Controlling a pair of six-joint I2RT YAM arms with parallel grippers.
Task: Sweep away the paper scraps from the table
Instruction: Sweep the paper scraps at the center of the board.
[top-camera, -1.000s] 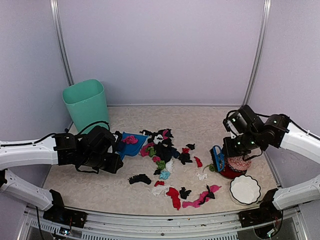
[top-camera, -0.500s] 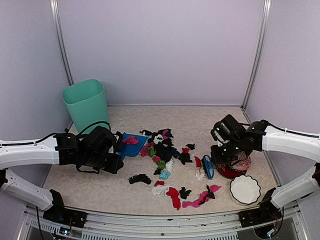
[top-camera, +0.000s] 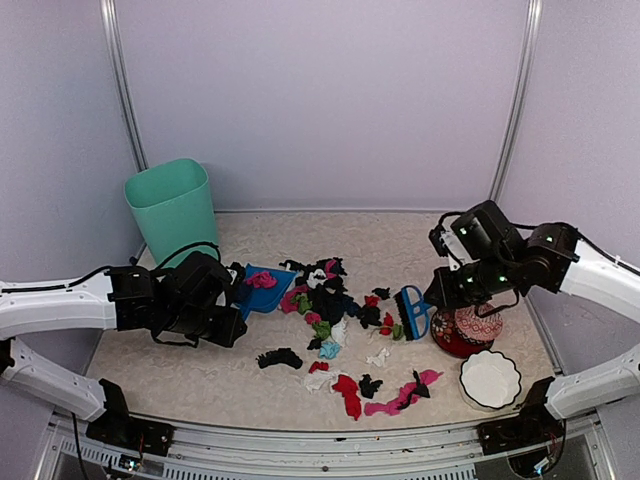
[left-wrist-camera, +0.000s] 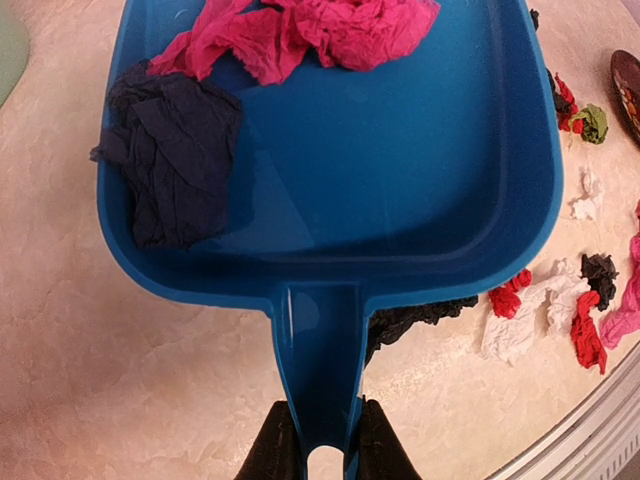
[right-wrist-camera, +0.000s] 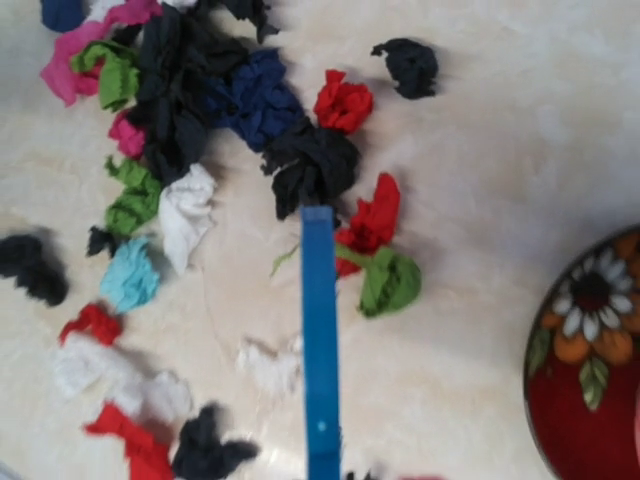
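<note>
Because the paper scraps (top-camera: 330, 300) look featherlight, I'm sweeping gently, right fingers (top-camera: 437, 297) clamping the brush (top-camera: 412, 312), left fingers (left-wrist-camera: 275, 450) gripping the dustpan handle (left-wrist-camera: 320, 370).

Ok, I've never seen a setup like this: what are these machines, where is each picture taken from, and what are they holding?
Two robot arms are bolted at the near edge of a table. The wide picture comes from a fixed camera above and behind them. The two close-ups come from a camera on each wrist. Crumpled paper scraps of many colours lie mid-table. The left end effector is shut on the handle of a blue dustpan, which holds a pink and a dark scrap. The right end effector grips a blue brush, set against the pile's right edge. A green bin stands at the back left. A red patterned bowl and a white bowl sit on the right.
</note>
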